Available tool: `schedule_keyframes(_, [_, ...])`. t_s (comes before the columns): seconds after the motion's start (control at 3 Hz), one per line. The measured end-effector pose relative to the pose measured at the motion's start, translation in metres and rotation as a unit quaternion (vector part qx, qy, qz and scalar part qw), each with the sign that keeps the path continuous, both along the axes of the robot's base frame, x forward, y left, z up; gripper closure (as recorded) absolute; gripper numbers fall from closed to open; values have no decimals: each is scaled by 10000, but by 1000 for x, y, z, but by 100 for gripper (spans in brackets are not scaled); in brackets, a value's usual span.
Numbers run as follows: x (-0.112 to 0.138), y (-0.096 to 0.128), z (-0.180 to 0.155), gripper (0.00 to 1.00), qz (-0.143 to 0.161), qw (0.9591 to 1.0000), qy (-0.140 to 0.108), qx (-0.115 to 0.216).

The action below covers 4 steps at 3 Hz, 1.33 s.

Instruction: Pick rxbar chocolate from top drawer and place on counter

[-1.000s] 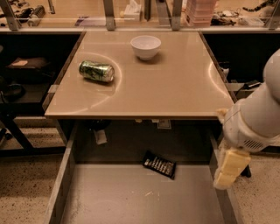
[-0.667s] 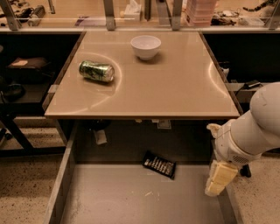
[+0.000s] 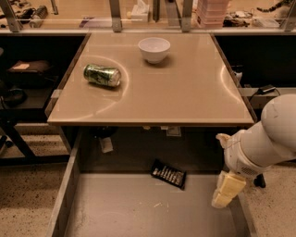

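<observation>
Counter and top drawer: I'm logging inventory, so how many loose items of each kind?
Green can: 1, on the counter
White bowl: 1, on the counter
Rxbar chocolate: 1, in the top drawer
Total: 3
The gripper hangs over the drawer's right side.

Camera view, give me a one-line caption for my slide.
Gripper hangs at the right side of the open top drawer, rxbar chocolate at its back; can and bowl on the counter.

Speckled floor (image 3: 27,203) shows at both sides, all of it in warm, dim light. Dark shelving (image 3: 27,78) stands at the left, and another dark bay (image 3: 261,55) is at the right. Metal posts (image 3: 114,14) rise along the back, with clutter (image 3: 240,18) beyond them. The gripper (image 3: 227,190) hangs low on the right, over the open drawer's right side.
</observation>
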<state>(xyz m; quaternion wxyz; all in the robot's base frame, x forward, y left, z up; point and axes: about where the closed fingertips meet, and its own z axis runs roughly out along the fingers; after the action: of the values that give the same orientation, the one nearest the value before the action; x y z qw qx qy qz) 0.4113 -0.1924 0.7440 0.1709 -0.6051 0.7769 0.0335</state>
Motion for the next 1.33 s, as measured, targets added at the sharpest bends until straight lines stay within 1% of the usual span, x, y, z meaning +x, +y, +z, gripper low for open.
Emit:
schedule_keyframes(0.33, [5, 20, -32, 0, -174, 9992, 2, 348])
schedule_keyframes(0.67, [21, 43, -55, 0, -282, 9952, -195, 921])
schedule_keyframes(1.0, [35, 64, -71, 0, -314, 9887, -350, 1420])
schedule_keyframes(1.33, [43, 80, -100, 0, -360, 9848, -370, 1656])
